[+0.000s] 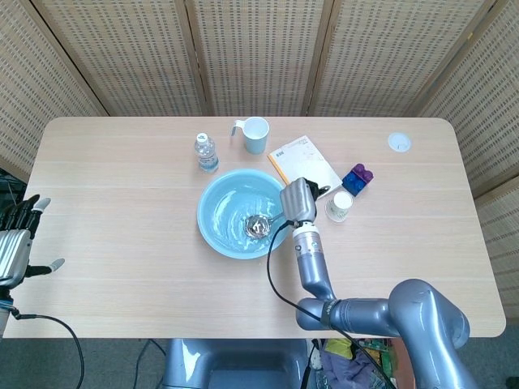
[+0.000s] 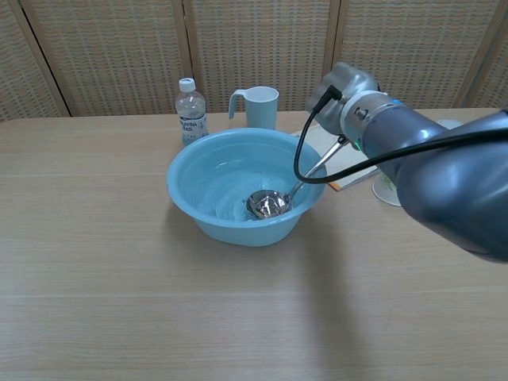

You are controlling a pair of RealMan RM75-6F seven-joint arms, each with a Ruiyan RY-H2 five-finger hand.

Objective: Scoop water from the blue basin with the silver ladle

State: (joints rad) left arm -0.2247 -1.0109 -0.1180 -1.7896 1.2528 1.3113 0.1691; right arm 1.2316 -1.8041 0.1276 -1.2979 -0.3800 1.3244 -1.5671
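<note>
The left hand (image 1: 16, 243) is seen at the worktop's (image 1: 122, 243) edge, fingers spread, holding nothing. Just left of the right hand (image 1: 298, 200), the ladle (image 2: 268, 204) (gripped by its handle) is dipped into the blue basin (image 2: 194, 178).

A small water bottle (image 1: 206, 151) stands upright on the bench (image 1: 105, 211). Just right of the bottle is a pale blue mug (image 1: 255, 134), its handle toward the bottle. Further right lies a booklet (image 1: 305, 164), then a paper cup (image 1: 337, 206), purple-and-blue blocks (image 1: 357, 177), and far off a white disc (image 1: 398, 142).
</note>
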